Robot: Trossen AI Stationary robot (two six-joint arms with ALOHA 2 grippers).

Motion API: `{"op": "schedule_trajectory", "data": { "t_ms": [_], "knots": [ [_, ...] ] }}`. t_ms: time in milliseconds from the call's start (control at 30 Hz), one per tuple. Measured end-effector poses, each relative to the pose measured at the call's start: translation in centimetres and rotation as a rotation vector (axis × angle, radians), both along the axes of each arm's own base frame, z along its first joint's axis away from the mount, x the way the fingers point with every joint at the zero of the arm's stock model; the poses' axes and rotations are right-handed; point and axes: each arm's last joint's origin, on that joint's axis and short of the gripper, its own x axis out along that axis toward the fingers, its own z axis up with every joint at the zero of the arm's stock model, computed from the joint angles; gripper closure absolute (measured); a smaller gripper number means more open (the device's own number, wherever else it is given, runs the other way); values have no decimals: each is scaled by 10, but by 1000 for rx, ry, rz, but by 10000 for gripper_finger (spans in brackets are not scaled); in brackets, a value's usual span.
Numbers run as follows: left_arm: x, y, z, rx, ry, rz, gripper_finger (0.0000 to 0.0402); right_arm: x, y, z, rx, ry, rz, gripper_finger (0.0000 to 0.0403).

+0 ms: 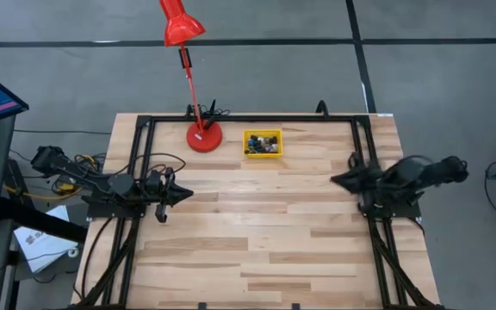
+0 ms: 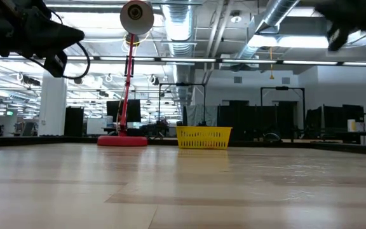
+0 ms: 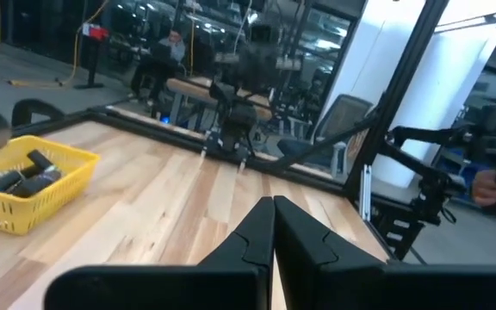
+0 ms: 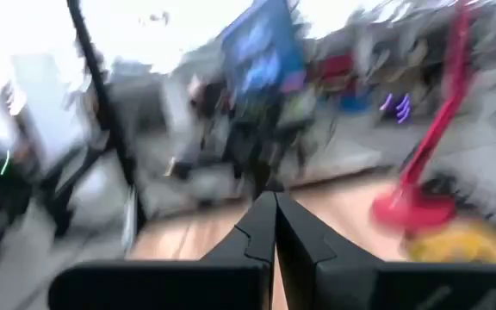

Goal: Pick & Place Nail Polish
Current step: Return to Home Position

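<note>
Several small nail polish bottles (image 1: 263, 145) with dark caps lie inside a small yellow bin (image 1: 246, 138) near the table's far edge; the left wrist view shows the bottles (image 3: 22, 175) in the bin (image 3: 20, 211). My left gripper (image 1: 185, 194) hovers shut and empty over the table's left side, pointing level toward the right. My right gripper (image 1: 335, 180) hovers shut and empty over the right side, pointing left. Both are well away from the bin.
A red desk lamp stands with its round base (image 1: 203, 136) just left of the bin, its head (image 1: 179, 24) beyond the far edge. Black frame rails (image 1: 257, 118) run along the table's far edge and sides. Bare wood lies between the arms.
</note>
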Motion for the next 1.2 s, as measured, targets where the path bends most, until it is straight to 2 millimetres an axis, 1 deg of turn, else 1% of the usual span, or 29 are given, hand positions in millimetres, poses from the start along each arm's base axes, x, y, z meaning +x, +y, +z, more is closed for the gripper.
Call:
{"op": "schedule_trajectory", "data": {
  "t_ms": [33,67,133,200,233,367,500,767,1200],
  "knots": [
    [0,0,0,1,2,0,401,4,2,-13,-17,31,28,403],
    [0,0,0,2,4,-4,401,6,4,-22,-24,41,44,403],
    [0,0,0,2,3,-4,401,8,6,-32,-31,1,70,403],
    [0,0,0,1,2,-8,401,10,6,-45,-41,9,71,403],
    [0,0,1,-1,-4,-8,401,13,7,-55,-50,40,62,403],
    [0,0,1,-2,-8,-8,401,17,8,-68,-46,51,71,403],
    [1,0,1,-4,-14,-9,401,17,10,-70,-56,70,114,403],
    [1,0,1,-4,-13,-8,401,18,7,-70,-84,71,71,403],
    [1,0,1,-4,-13,-8,401,18,7,-71,-85,73,71,403]
  ]
}}
